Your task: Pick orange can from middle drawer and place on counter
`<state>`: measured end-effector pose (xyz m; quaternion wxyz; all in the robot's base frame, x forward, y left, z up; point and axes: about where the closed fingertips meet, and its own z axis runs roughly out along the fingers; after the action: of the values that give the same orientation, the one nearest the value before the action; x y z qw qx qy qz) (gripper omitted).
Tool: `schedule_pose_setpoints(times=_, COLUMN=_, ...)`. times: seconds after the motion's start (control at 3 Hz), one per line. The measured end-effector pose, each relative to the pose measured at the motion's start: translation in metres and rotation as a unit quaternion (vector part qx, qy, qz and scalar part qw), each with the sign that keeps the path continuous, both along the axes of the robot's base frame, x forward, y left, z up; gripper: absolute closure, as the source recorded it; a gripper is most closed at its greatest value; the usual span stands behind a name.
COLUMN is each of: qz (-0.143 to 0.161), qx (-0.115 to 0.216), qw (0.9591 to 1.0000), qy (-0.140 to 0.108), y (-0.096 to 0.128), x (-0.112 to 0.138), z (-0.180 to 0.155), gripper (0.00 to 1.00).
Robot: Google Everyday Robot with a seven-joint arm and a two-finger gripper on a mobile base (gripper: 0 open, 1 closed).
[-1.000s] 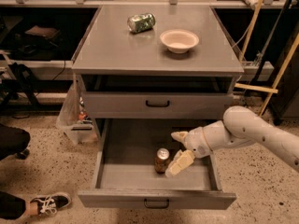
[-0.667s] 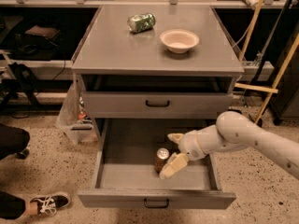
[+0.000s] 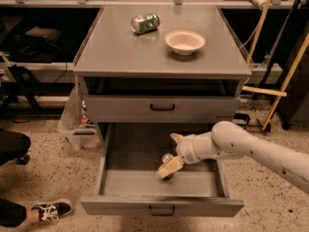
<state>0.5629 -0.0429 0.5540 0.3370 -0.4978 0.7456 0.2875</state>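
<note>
The orange can (image 3: 167, 157) stands upright on the floor of the open middle drawer (image 3: 130, 182); its silver top shows and most of its body is hidden behind a finger. My gripper (image 3: 171, 153) reaches in from the right, low inside the drawer. It is open, with one beige fingertip (image 3: 175, 137) behind the can and the other (image 3: 166, 169) in front of it, so the can sits between them, close to the front finger. The counter (image 3: 145, 57) is the grey cabinet top above.
On the counter lie a green-and-silver can (image 3: 145, 23) on its side and a beige bowl (image 3: 185, 41). The upper drawer (image 3: 161, 108) is shut. A person's shoe (image 3: 50, 209) and leg are at bottom left. Wooden poles (image 3: 282, 81) lean at the right.
My gripper has moved left and down onto the can; the fingers, earlier to the can's right, now straddle it. The can has stayed in place.
</note>
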Motion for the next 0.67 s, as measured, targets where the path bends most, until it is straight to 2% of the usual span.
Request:
schedule_pose_setpoints(times=0.33, qz=0.000, qx=0.000, qw=1.0000, qy=0.000, y=0.000, x=0.000, z=0.000, gripper=0.00)
schedule_pose_setpoints(times=0.67, qz=0.000, qx=0.014, qw=0.9999, qy=-0.005, y=0.000, x=0.024, z=-0.030, gripper=0.00)
